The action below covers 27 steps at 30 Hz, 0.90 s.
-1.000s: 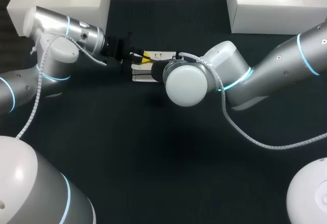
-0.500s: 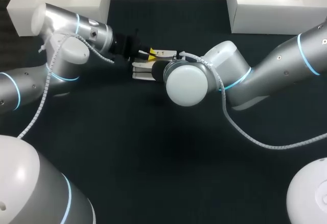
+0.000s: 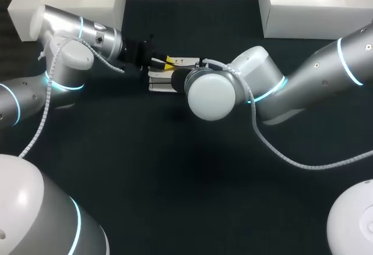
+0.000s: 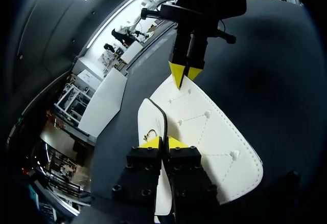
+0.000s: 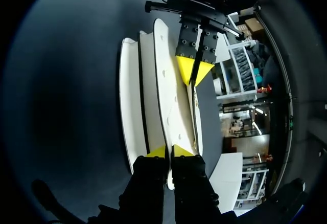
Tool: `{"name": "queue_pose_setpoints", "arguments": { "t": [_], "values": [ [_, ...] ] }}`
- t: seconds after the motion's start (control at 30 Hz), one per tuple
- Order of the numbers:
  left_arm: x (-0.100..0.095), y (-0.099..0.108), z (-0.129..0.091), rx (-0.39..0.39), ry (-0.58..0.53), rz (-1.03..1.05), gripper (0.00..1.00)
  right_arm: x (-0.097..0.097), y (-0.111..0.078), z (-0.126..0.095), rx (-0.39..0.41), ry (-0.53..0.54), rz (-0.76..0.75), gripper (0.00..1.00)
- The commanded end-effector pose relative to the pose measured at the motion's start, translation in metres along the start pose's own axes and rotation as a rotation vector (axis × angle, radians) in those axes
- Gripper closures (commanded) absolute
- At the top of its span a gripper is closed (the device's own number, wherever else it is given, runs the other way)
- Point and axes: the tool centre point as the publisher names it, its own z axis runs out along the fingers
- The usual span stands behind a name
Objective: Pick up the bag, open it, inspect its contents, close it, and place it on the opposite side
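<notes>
The white bag [image 3: 162, 84] sits on the dark table [image 3: 175, 185], in the far middle of it, between the two arms. Its long axis runs across the table from the left arm's side to the right arm's side. The right wrist view shows its white panels on edge, side by side like leaves, all running along that line. The stitched, studded flap [image 4: 209, 132] is spread out to one side of the left gripper, and a small metal fitting [image 4: 150, 132] shows just beside that gripper's tips.

The left gripper [image 4: 163, 142] is at the bag's left end. Its yellow tips are pinched nearly together, with only a thin edge of the bag between them. The right gripper [image 5: 168, 151] is at the opposite end, and its tips are likewise closed tight on a thin white panel. The two grippers face each other along the bag's length.

From above, the right arm's round white wrist cap [image 3: 212, 95] lies over the bag's right end and hides the right gripper. A pale cable [image 3: 291, 163] loops from that arm over the table.

A white box [image 3: 70, 2] stands at the table's far left corner and another white box [image 3: 315, 4] at the far right, both well apart from the bag.
</notes>
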Motion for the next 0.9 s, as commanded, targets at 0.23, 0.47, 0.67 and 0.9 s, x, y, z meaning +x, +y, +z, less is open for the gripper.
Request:
{"name": "queue_pose_setpoints", "arguments": {
  "t": [0.23, 0.47, 0.67, 0.9],
  "values": [
    [0.001, 0.002, 0.023, -0.09, 0.003, 0.012, 1.0, 0.002, -0.005, 0.0, 0.004, -0.004, 0.0, 1.0],
    [0.002, 0.002, 0.012, -0.061, -0.003, -0.001, 1.0, 0.002, -0.005, 0.0, 0.004, -0.004, 0.0, 1.0],
    [0.001, -0.004, 0.0, -0.047, -0.023, -0.008, 0.62, 0.002, -0.005, 0.0, 0.004, -0.004, 0.0, 1.0],
    [-0.002, -0.019, -0.016, -0.005, -0.04, -0.003, 0.0, -0.003, -0.005, -0.009, 0.004, -0.009, 0.002, 0.0]
  ]
}}
